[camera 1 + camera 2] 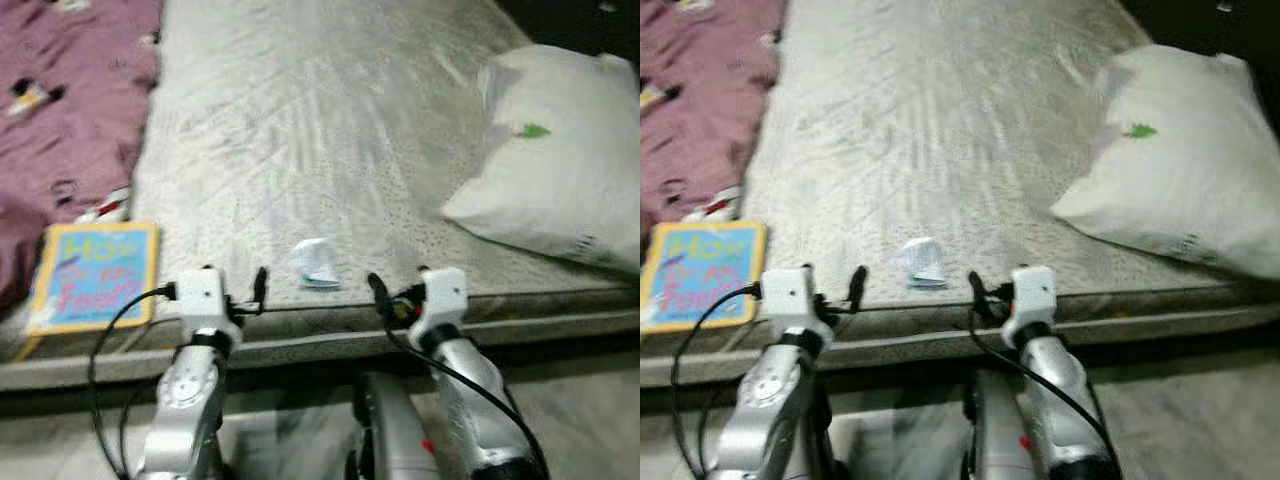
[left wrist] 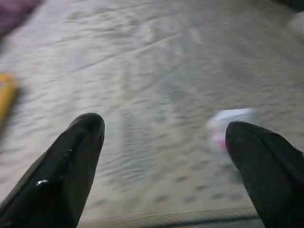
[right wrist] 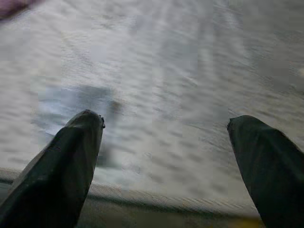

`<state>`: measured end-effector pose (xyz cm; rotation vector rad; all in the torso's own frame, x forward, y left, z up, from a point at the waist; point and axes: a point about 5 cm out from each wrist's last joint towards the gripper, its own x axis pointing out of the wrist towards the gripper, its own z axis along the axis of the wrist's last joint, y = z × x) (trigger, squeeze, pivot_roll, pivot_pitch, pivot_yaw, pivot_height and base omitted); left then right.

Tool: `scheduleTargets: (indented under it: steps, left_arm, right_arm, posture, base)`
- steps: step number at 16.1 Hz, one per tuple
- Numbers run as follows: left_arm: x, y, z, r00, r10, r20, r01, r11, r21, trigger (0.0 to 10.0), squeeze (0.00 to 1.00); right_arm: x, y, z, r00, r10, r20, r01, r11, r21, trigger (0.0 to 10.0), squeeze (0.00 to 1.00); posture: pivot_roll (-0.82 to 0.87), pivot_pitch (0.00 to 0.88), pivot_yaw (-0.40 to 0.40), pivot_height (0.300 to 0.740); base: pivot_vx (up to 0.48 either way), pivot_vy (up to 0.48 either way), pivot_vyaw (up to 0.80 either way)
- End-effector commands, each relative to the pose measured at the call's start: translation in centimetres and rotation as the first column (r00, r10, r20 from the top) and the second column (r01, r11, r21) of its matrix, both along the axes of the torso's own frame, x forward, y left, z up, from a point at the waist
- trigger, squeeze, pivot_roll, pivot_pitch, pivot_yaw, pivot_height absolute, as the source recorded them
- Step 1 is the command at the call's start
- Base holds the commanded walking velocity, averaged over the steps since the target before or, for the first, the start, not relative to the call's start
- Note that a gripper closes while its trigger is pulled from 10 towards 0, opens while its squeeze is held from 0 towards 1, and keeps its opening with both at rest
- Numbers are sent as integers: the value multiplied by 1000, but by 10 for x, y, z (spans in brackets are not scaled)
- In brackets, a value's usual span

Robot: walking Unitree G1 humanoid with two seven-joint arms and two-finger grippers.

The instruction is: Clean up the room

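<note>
Aim for the crumpled paper scrap [image 1: 312,264] lying on the bed [image 1: 330,120] near its front edge, between both pincers. Lower the left pincer [image 1: 258,290], spread wide, straddling it before closing. Hold the right pincer [image 1: 376,290], equally wide, back.

The two head cameras look forward and down from above the robot's chest onto the bed [image 1: 330,120], the near edge of the mattress crossing low in both. They share almost the whole scene: the pillow [image 1: 560,160] at right, the book [image 1: 95,275] at left, the scrap of paper [image 1: 312,265] near the edge, slightly shifted between the eyes. Each wrist camera sits low and close, peering along its own two black fingers across the mattress. The left wrist view catches the paper scrap just beside one finger [image 2: 266,166]; the right wrist view shows a blurred pale patch by one finger [image 3: 66,166].
</note>
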<state>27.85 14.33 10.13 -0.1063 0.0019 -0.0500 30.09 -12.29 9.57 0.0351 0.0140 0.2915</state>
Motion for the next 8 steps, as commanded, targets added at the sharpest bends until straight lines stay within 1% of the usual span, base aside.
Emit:
scheduleTargets:
  steps: [1,4,5,8]
  left_arm:
    - [-3,5,-7,999,24,-33,-24,1000,3,10000,0]
    - [-4,4,-7,999,29,-34,-29,1000,7,10000,0]
    - [-4,4,-7,999,30,-35,-30,1000,8,10000,0]
    - [-4,5,-8,999,31,-39,-31,999,10,10000,0]
  right_arm:
    - [-3,2,-4,1000,12,-9,-12,1000,-11,10000,0]
    - [-4,2,-5,1000,16,-9,-16,1000,-15,10000,0]
    - [-4,2,-5,1000,16,-10,-16,1000,-12,10000,0]
    - [0,1,-6,1000,9,-15,-9,1000,-24,10000,0]
  posture:
    - [-13,202,-25,531]
    - [-11,198,-24,531]
    - [-10,198,-24,531]
    - [-7,196,-24,531]
  base:
    - [0,0,0]
    - [0,0,800]
    - [0,0,525]
    - [0,0,0]
